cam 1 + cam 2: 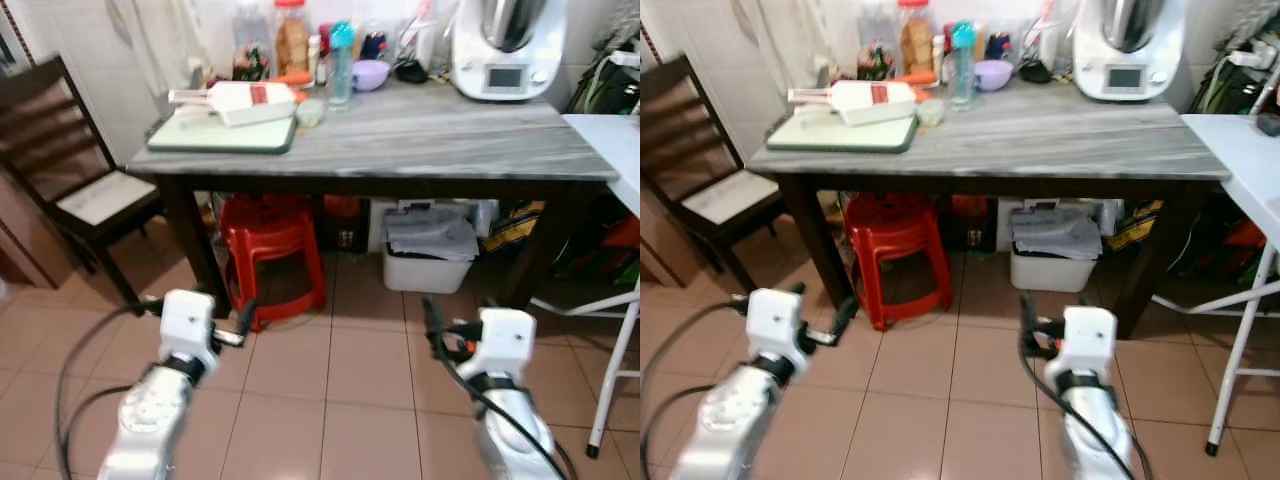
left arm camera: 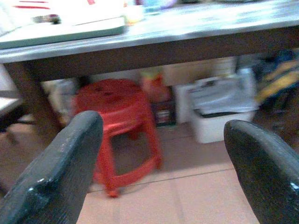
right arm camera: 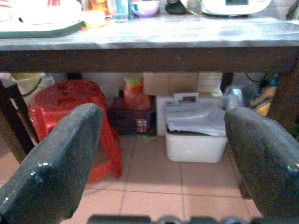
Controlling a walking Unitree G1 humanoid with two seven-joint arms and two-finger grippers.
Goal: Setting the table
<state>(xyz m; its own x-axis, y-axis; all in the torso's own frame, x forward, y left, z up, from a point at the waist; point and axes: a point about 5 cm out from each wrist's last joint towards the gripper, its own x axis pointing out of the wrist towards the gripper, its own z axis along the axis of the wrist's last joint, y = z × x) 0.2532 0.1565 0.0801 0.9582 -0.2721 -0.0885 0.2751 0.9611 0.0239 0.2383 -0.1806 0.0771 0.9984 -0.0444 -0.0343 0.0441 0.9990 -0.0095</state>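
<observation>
Both grippers are held at about table-top height over the tiled floor, short of the table (image 1: 420, 135). The left gripper (image 2: 163, 172) and right gripper (image 3: 163, 163) each have fingers spread wide, holding nothing. One red stool (image 1: 270, 250) and one white bin (image 1: 428, 262) sit beneath; the jars at the back blur together.

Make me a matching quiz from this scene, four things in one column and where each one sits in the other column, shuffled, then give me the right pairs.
Things
1. red plastic stool
2. white lidded storage bin
3. white kitchen appliance with a small screen
4. dark wooden chair

Places
A. on the grey table top, far right corner
B. on the floor under the table, left side
C. beside the table, off its left end
D. on the floor under the table, right of the stool

Pairs: 1-B, 2-D, 3-A, 4-C
</observation>
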